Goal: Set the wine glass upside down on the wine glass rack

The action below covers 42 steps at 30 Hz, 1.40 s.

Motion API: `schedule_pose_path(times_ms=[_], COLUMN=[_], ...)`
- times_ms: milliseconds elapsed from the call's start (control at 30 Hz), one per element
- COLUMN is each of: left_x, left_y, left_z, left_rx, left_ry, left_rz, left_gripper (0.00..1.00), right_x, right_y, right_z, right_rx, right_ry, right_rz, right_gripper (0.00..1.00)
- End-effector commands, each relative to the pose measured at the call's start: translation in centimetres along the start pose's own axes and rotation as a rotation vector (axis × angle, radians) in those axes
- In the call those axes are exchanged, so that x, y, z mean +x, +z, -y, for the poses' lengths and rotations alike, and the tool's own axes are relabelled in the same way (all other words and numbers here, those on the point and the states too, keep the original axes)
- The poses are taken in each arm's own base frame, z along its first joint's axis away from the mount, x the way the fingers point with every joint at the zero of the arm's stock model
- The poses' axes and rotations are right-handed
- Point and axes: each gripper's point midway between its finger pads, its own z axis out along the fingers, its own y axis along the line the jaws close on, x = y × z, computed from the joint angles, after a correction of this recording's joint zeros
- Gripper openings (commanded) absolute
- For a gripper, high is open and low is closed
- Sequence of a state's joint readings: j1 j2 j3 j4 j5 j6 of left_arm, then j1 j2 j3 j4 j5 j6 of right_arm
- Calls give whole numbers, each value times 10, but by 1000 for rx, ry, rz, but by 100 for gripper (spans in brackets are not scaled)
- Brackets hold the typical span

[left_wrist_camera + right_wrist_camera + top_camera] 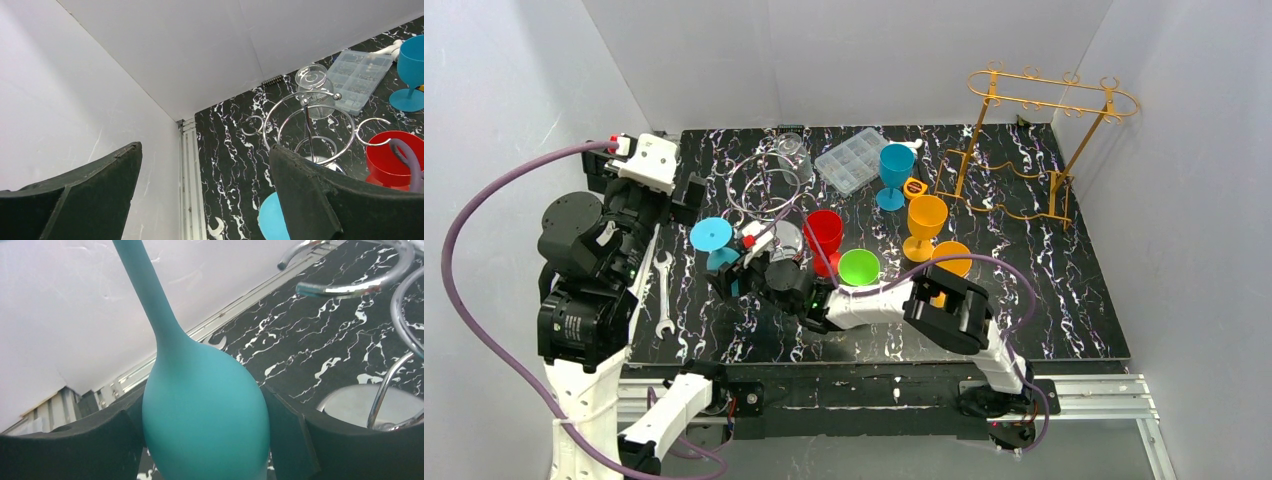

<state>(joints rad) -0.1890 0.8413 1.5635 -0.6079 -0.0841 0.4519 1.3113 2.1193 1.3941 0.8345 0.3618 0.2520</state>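
- White walls enclose a black marbled table (1064,300);
- right gripper (205,440) grips the bowl of an inverted teal wine glass (200,405) between its fingers, stem pointing up, lifted just beside the chrome rack (350,286);
- left gripper (205,192) is raised at the left, spread wide, holding nothing.

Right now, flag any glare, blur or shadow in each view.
Top external: evenly lit, sharp throughout. Left wrist: left gripper's fingers dark with little detail; chrome rack glints. Right wrist: teal wine glass fills the frame, slightly soft; a chrome hook shows bright glare.
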Motion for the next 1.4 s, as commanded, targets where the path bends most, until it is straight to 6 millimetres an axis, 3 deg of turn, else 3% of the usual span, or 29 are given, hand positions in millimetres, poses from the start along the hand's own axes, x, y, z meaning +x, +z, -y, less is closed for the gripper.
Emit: schedule_pose_path(times_ms=[0,200,700,933,1167,1367], left_x=[2,1,13,18,24,26], left_y=[2,1,6,8,11,10], left_z=[0,0,8,11,14,15], left_rx=[-7,-6,13,19,21,21], left_ry=[4,33,66,78,73,71], left_rz=[2,21,20,18,10,10], left_gripper=[98,98,98,98,98,98], right_x=[-22,-16,-23,-21,-29,-35], right_y=[17,25,33,28,16,0], right_z=[3,15,49,49,25,32], right_rx=[52,86,138,119,41,77], right_ry=[-5,-11,53,54,-17,-33], right_rz=[90,83,111,108,91,104], right_gripper=[47,47,48,47,45,45])
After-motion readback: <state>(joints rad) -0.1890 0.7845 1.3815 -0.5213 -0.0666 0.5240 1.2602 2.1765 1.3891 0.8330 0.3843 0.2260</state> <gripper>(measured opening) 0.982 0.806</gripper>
